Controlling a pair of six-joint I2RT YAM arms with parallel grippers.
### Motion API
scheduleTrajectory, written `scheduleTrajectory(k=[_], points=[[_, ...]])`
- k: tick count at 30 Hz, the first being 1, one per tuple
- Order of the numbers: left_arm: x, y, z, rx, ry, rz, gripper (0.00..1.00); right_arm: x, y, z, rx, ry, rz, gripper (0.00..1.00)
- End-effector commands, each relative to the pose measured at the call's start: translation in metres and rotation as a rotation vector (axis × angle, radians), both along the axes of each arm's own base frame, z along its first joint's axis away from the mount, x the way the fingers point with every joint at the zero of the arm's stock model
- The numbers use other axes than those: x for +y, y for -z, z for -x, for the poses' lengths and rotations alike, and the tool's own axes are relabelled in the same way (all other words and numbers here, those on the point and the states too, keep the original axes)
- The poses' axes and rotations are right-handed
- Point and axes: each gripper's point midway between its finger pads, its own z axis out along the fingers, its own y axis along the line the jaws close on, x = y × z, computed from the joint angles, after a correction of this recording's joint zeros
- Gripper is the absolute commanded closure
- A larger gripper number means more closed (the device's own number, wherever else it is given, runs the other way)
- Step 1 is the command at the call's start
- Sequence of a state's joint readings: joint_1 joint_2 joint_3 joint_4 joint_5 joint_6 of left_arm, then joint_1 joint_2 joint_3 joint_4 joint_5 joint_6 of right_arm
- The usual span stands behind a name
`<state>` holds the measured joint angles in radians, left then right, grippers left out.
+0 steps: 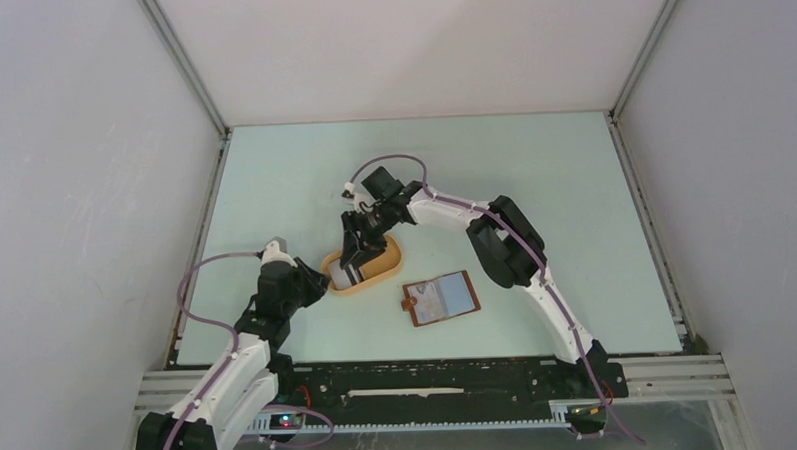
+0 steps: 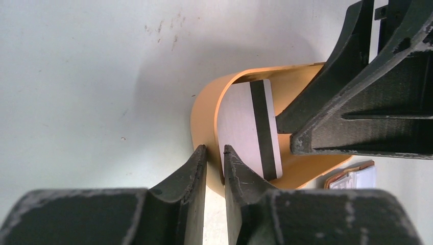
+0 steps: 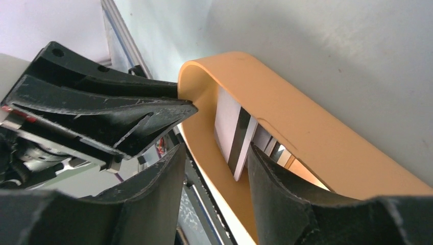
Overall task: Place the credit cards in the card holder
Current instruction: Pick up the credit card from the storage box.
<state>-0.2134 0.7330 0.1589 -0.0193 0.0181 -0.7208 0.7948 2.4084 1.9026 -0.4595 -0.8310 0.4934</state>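
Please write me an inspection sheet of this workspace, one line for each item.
Surface: pale green table, a few small specks.
Job's things: credit card leans inside the orange tray; card holder lies open beside the tray.
Clutter: nothing seen.
End effectors: left end effector pinches the tray wall; right end effector open, straddling the card.
Cables: purple cables run along both arms.
Surroundings: grey walls, metal corner struts.
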Motion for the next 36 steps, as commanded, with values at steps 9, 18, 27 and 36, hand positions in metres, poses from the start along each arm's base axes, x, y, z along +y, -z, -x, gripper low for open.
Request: scheduleTrajectory(k=[9, 18, 27, 36], points=[[-0.010, -0.005, 0.000, -0.027, 0.055, 0.026, 0.78, 0.016, -0.047, 0.032, 0.083, -0.091, -0.143, 0.48], [-0.011, -0.006, 0.000, -0.032, 0.058, 0.032, 0.79, 0.011, -0.014, 0.024, 0.037, -0.045, -0.026, 0.47], [-0.012, -0.007, -0.001, -0.034, 0.063, 0.035, 0.79, 0.005, -0.001, 0.016, -0.001, -0.030, 0.024, 0.45], [-0.014, -0.009, -0.001, -0.040, 0.068, 0.043, 0.79, 0.009, 0.006, 0.019, 0.024, -0.045, 0.018, 0.45]])
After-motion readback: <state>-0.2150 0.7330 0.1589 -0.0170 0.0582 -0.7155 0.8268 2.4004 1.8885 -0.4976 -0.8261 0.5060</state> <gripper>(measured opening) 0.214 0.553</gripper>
